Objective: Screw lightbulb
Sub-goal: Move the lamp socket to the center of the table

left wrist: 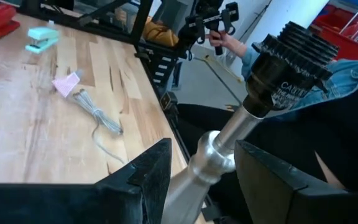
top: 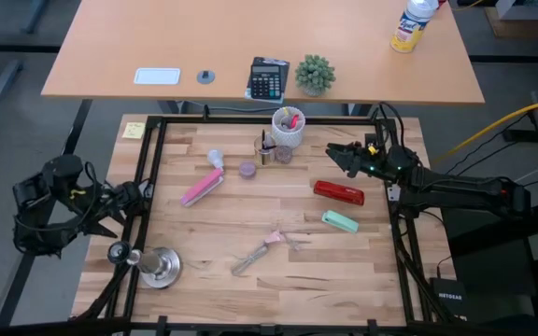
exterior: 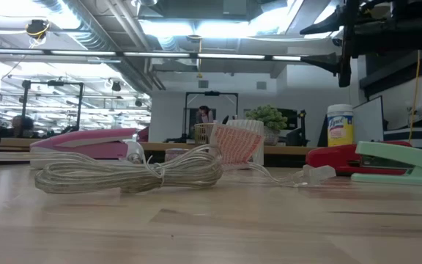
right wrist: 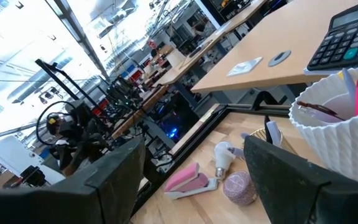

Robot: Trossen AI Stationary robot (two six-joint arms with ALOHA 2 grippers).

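While the lightbulb (top: 216,158) lies unheld, the stock stands as follows.

High view: lightbulb on its side on the tabletop (top: 278,280), at the far left of the clutter, just beside the far tip of the pink stapler (top: 202,187) and near the purple cap (top: 247,169). Socket stand (top: 157,266) at the near left corner. Left end effector (top: 124,254) at the top of that stand. Right end effector (top: 336,155) in the air over the far right, above the red stapler (top: 338,191); mint stapler (top: 340,221) nearer. White cup (top: 288,126) at the far edge.

Low view: coiled cord (exterior: 130,174) in front; lightbulb not made out.

Left wrist view: left fingers (left wrist: 143,180) set apart on either side of the stand's silver neck; contact cannot be told.

Right wrist view: right fingers (right wrist: 114,174) wide apart, holding nothing. Lightbulb (right wrist: 224,155) beyond them, touching the pink stapler's (right wrist: 188,179) tip, screw base toward the stapler.

Handling, judged: light, smooth, breakable glass, prone to roll. Best held gently across the round globe, leaving the screw base free for the socket.
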